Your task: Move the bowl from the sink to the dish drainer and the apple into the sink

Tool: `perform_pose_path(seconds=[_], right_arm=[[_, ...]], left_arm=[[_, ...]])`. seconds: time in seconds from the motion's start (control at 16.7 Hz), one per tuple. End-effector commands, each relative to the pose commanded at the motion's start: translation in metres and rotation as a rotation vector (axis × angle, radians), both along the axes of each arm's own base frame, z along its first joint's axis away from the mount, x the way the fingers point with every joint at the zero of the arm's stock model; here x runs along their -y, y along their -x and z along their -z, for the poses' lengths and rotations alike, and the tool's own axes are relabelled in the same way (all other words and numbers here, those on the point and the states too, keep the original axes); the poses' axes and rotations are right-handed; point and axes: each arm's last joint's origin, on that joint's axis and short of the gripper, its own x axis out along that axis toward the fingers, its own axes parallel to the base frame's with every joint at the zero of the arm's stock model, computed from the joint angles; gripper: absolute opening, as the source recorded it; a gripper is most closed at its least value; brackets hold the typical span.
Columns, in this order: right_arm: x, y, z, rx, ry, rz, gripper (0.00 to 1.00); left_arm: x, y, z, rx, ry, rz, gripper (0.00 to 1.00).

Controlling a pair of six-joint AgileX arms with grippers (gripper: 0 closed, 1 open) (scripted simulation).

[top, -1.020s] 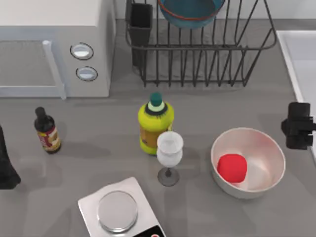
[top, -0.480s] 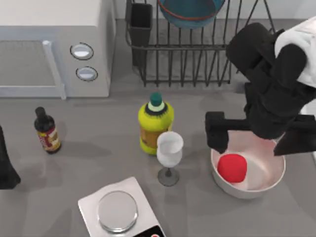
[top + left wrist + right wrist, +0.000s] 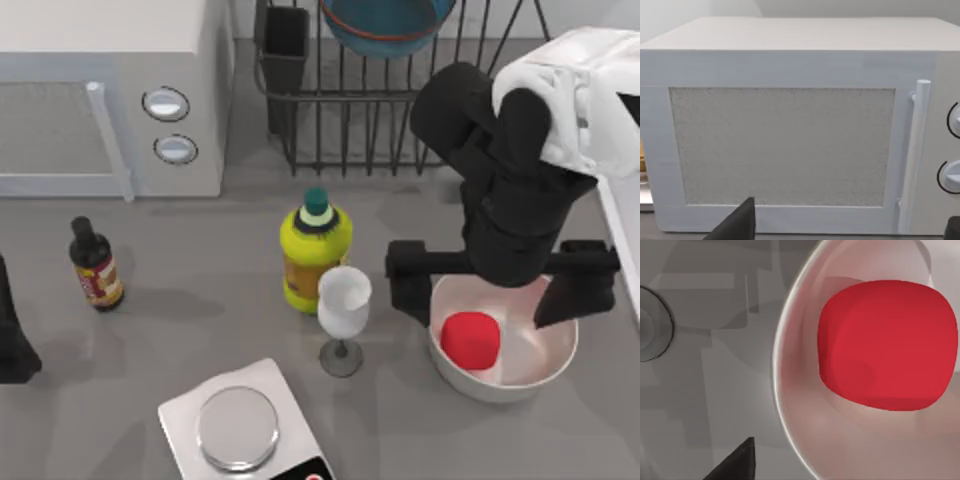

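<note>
Our right gripper [image 3: 500, 290] has slid left since half a second ago and now hangs over the white bowl [image 3: 545, 372], fingers spread wide on either side of the apple [image 3: 470, 340], which sits inside that bowl. We see the teal bowl [image 3: 385, 25] already in the dish drainer [image 3: 400, 100]. Our left arm stays parked at the table's left edge, facing the microwave [image 3: 790, 125].

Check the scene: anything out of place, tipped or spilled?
Nothing tipped or spilled. One oddity: the apple lies in the white bowl, not loose on the table. The teal bowl already sits in the dish drainer. The open right gripper hovers above the apple; the left arm is parked at the table's left.
</note>
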Motion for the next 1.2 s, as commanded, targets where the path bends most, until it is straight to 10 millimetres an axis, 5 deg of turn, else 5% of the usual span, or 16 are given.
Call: perform_pose_path(seconds=[0.18,0.54,0.72,1.2], right_arm=[[0.006,-0.003,0.006,-0.006,0.008,0.008,1.00],[0.030,-0.018,0.091,-0.057,0.062,0.009,1.00],[0.029,-0.012,0.117,-0.052,0.057,0.013,1.00],[0.000,0.000,0.104,0.000,0.000,0.000,1.00]], left_arm=[[0.000,0.000,0.000,0.000,0.000,0.000,1.00],[0.000,0.000,0.000,0.000,0.000,0.000,1.00],[0.000,0.000,0.000,0.000,0.000,0.000,1.00],[0.000,0.000,0.000,0.000,0.000,0.000,1.00]])
